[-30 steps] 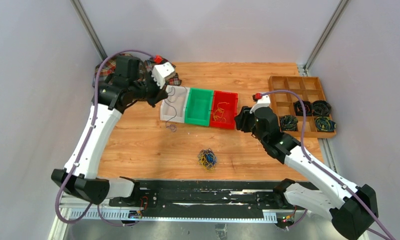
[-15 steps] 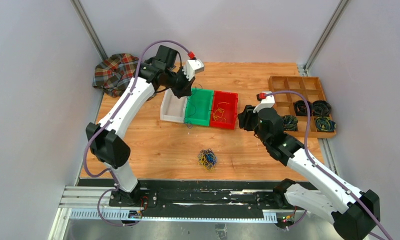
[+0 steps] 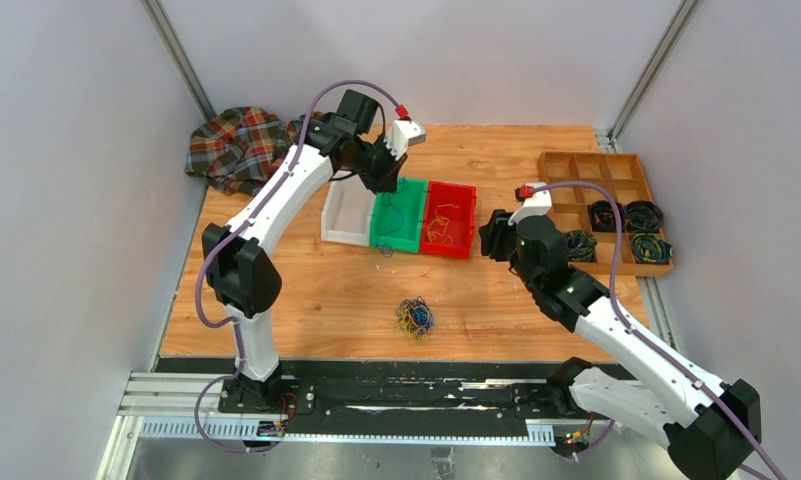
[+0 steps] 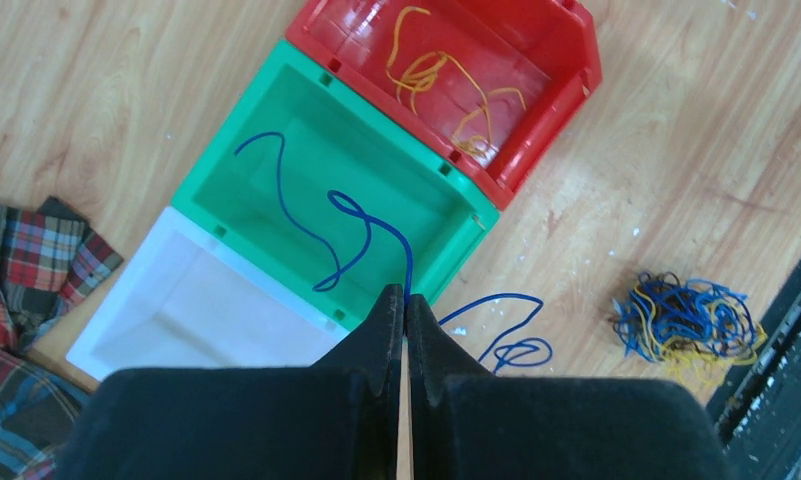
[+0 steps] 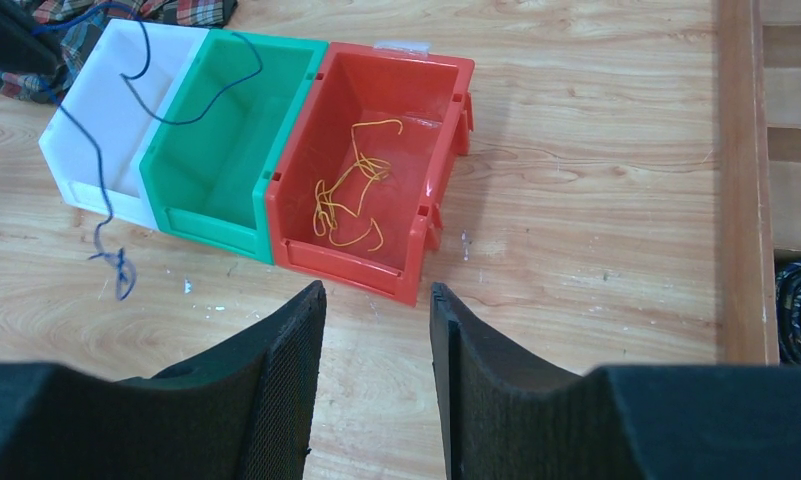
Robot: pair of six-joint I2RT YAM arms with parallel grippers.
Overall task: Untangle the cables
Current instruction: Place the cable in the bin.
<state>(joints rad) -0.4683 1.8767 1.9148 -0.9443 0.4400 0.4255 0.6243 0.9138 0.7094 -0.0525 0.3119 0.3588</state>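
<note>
The cables form a small multicoloured clump (image 3: 414, 318) on the wooden table, also seen low and to the right in the left wrist view (image 4: 688, 318). My left gripper (image 3: 384, 183) hangs over the green bin (image 3: 397, 243) and is shut on a single blue cable (image 4: 306, 225). That blue cable (image 5: 96, 180) dangles down, and its looped tail (image 4: 516, 350) hangs in the air in front of the bins. A few yellow cables (image 4: 446, 80) lie in the red bin (image 4: 551, 45). My right gripper (image 5: 376, 290) stands open and empty, just right of the red bin (image 3: 444, 248).
A white bin (image 3: 344, 235) sits left of the green one. A plaid cloth (image 3: 238, 145) lies at the back left. A wooden compartment tray (image 3: 576, 165) at the right holds dark coiled bundles (image 3: 641, 215). Black rails run along the near edge.
My left arm swung right from near the white bin to above the green bin, carrying the blue cable with it. The right arm has barely moved.
</note>
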